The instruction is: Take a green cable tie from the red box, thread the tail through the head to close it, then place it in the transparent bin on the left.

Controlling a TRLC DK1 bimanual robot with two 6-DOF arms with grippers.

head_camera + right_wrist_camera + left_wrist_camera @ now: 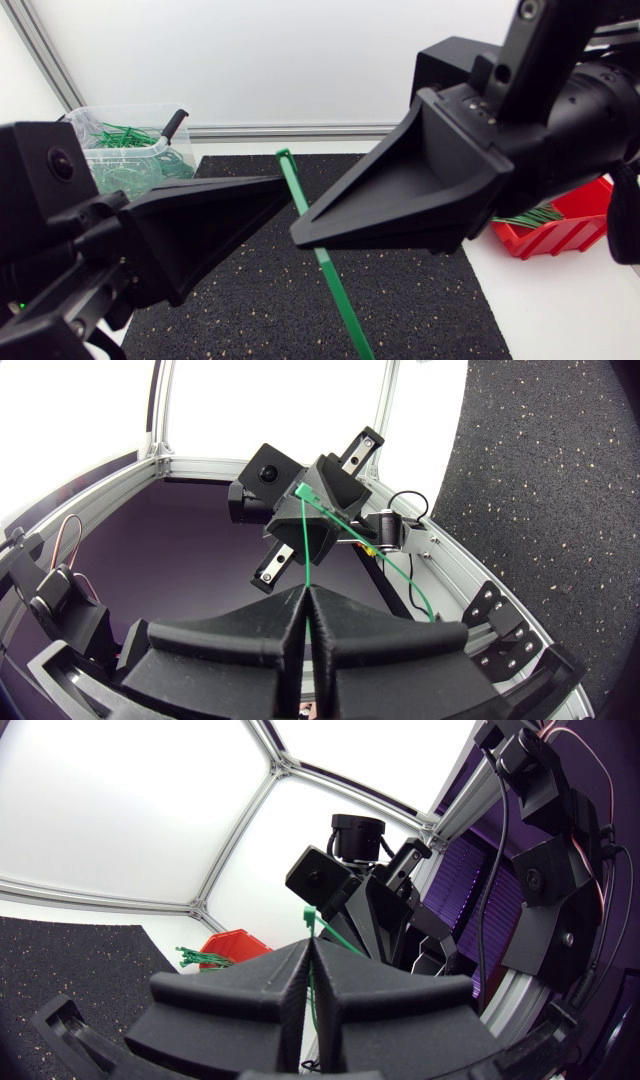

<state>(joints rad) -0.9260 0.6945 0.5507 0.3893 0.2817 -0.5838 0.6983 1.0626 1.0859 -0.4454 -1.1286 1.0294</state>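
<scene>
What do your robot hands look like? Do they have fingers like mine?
Not quite like yours! My left hand and right hand are both matte black. Each has just two broad, wedge-shaped fingers that narrow to a thin tip, a bit like a duck's beak. Behind the left hand sits a chunky black box with a small round camera lens.

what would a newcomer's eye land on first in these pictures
Two big black sets of jaws fill the head view, those of the left arm and the right arm. They meet almost tip to tip above the black mat, both shut on one green cable tie that slants down between them. Behind them, the transparent bin sits at the rear left and the red box at the right.
</scene>
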